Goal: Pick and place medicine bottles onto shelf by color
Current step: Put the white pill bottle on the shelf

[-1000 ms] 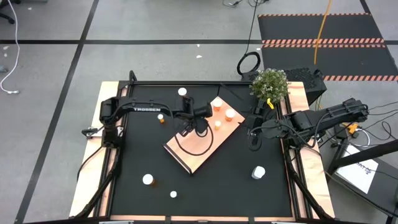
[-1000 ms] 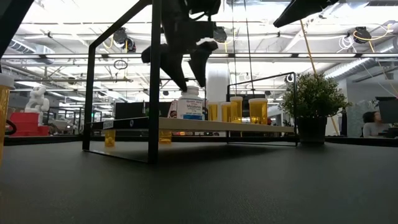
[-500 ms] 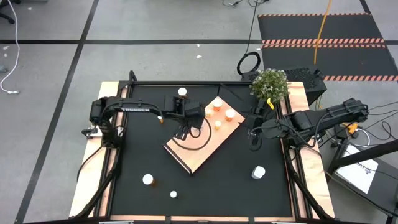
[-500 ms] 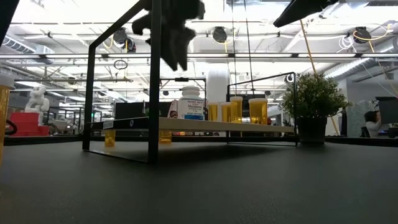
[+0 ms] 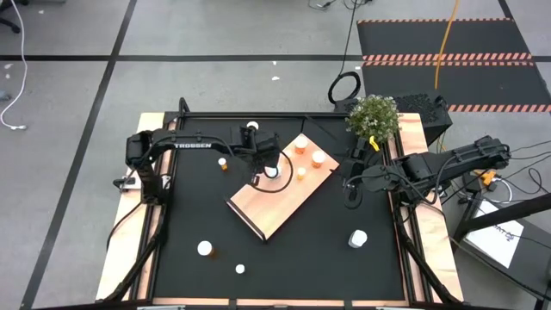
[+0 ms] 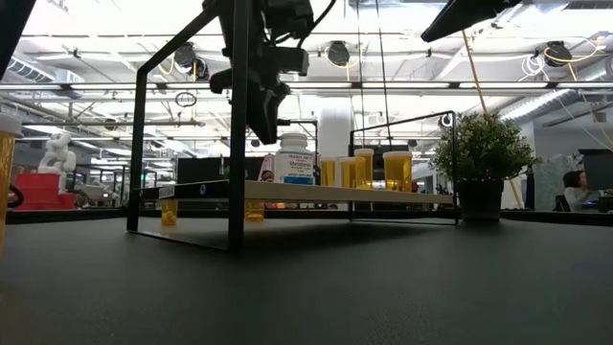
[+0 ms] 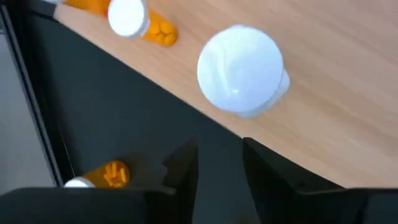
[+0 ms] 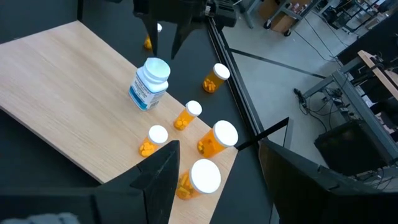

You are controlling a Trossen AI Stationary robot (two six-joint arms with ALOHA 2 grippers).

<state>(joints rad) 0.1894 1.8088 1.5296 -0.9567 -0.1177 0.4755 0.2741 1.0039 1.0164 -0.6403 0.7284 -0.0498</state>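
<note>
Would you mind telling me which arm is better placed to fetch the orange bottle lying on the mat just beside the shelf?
Left, probably: the left gripper hangs open near that orange bottle, while the right gripper waits beyond the shelf.

Overhead, table-level, two wrist cameras.

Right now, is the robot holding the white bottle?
No, the white bottle stands alone on the wooden shelf, and the left gripper hangs empty behind it.
</note>
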